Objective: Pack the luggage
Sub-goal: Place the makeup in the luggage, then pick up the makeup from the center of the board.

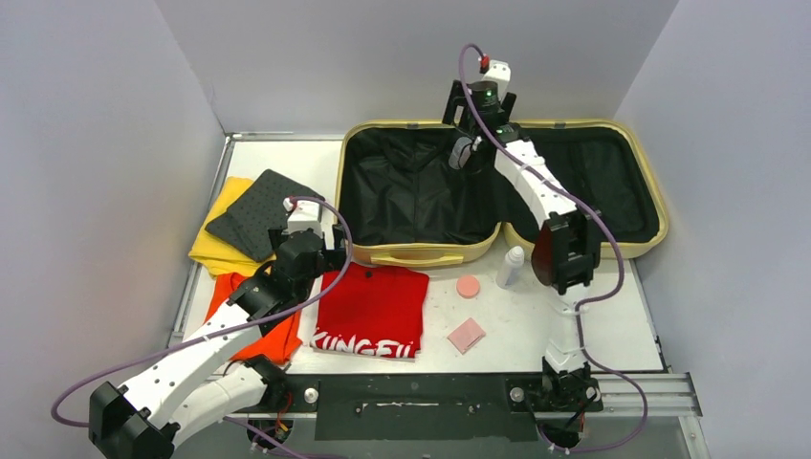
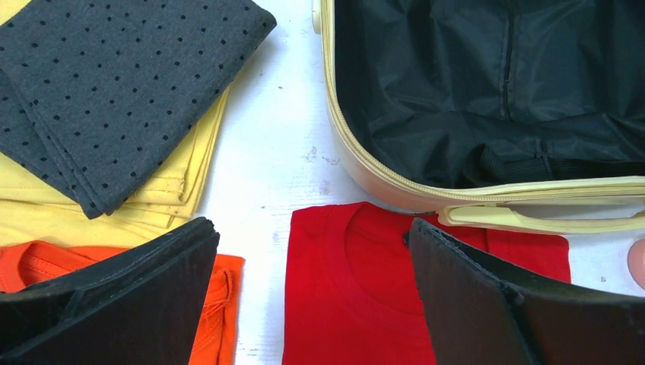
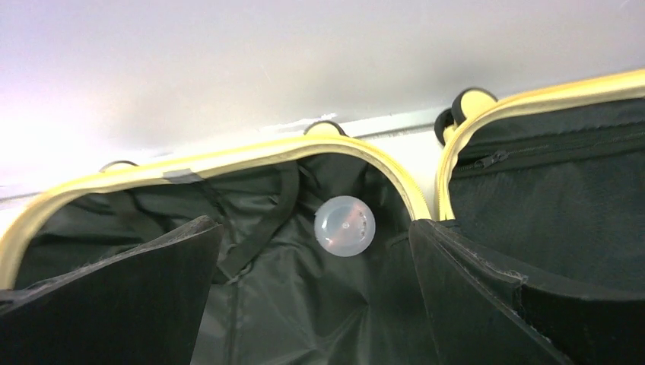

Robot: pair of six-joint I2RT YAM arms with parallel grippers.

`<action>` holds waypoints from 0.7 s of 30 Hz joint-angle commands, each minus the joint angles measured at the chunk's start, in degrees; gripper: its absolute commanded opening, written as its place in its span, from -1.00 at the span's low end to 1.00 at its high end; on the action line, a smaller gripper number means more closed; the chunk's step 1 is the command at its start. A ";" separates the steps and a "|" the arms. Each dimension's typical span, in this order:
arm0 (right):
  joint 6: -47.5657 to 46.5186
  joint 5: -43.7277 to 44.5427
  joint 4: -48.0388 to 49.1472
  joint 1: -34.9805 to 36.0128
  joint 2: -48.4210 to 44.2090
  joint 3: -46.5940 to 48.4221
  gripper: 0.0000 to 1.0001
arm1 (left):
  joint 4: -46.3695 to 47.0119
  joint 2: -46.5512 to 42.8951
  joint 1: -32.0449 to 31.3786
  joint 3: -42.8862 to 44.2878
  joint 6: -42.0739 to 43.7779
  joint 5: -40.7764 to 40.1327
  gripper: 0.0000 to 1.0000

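The luggage [image 1: 421,255] lies open at the back of the table, pale yellow with black lining; it also shows in the left wrist view [image 2: 395,194] and the right wrist view [image 3: 228,161]. My right gripper [image 1: 468,149] [image 3: 313,232] hangs open and empty over the left half near the hinge. A small round translucent container [image 3: 344,226] lies on the lining just beyond its fingertips. My left gripper [image 1: 330,256] [image 2: 312,243] is open and empty, well above the table near the collar of a folded red shirt [image 1: 375,308] [image 2: 357,289] in front of the luggage.
An orange shirt [image 1: 279,338] [image 2: 220,304] lies left of the red one. A dark dotted cloth [image 1: 258,212] [image 2: 122,84] rests on a yellow shirt [image 1: 215,244] [image 2: 46,205]. A white bottle [image 1: 512,266], pink disc [image 1: 468,286] and pink square [image 1: 466,336] lie front right.
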 commanded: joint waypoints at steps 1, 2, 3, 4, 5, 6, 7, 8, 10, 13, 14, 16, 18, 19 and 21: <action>-0.47 -1.72 -0.30 2.63 -10.92 -2.87 1.00 | 1.24 -1.43 -0.12 2.13 0.15 0.74 0.90; -1.11 -2.77 0.57 3.64 -13.26 -5.43 1.00 | 1.13 -1.56 -0.11 2.09 0.04 0.65 0.90; -2.16 -3.78 1.70 5.17 -15.77 -8.71 0.98 | 1.10 -1.57 -0.21 2.12 -0.12 0.56 0.90; -3.69 -5.06 3.00 7.11 -18.57 -12.05 0.98 | 0.98 -1.74 -0.15 2.13 -0.24 0.40 0.90; -5.23 -6.28 4.00 9.23 -21.23 -16.09 0.97 | 0.77 -1.81 -0.20 2.13 -0.41 0.24 0.90; -6.70 -7.37 4.49 11.65 -24.10 -19.89 0.96 | 0.60 -1.89 -0.23 2.13 -0.57 0.01 0.90; -8.11 -7.15 4.61 15.02 -26.91 -24.84 0.95 | 0.31 -1.88 -0.28 2.10 -0.74 -0.25 0.90; -8.94 -6.82 4.72 17.36 -29.66 -29.04 0.95 | 0.00 -2.00 -0.36 2.09 -0.99 -0.58 0.90; -9.75 -5.88 4.66 21.45 -35.42 -36.73 0.94 | -0.42 -2.14 -0.61 2.21 -1.25 -1.42 0.90; -8.85 -4.31 2.95 25.83 -44.23 -46.73 0.91 | -0.59 -2.34 -0.88 2.13 -1.50 -2.12 0.90; -8.67 -4.18 1.86 26.84 -47.17 -49.20 0.90 | -0.60 -2.25 -0.93 2.13 -1.55 -2.35 0.90; -7.92 -3.26 -0.53 28.75 -52.88 -53.34 0.89 | -0.74 -2.13 -0.93 2.12 -1.74 -2.93 0.90; -7.27 -2.21 -3.24 29.73 -58.44 -56.35 0.88 | -0.98 -1.77 -0.98 2.21 -1.93 -3.54 0.90; -6.29 0.52 -5.55 29.95 -60.99 -57.16 0.88 | -1.13 -1.61 -1.00 2.22 -1.94 -3.78 0.90; -3.24 8.60 -10.60 29.86 -65.16 -58.41 0.87 | -1.10 -1.32 -1.02 2.30 -1.93 -4.25 0.89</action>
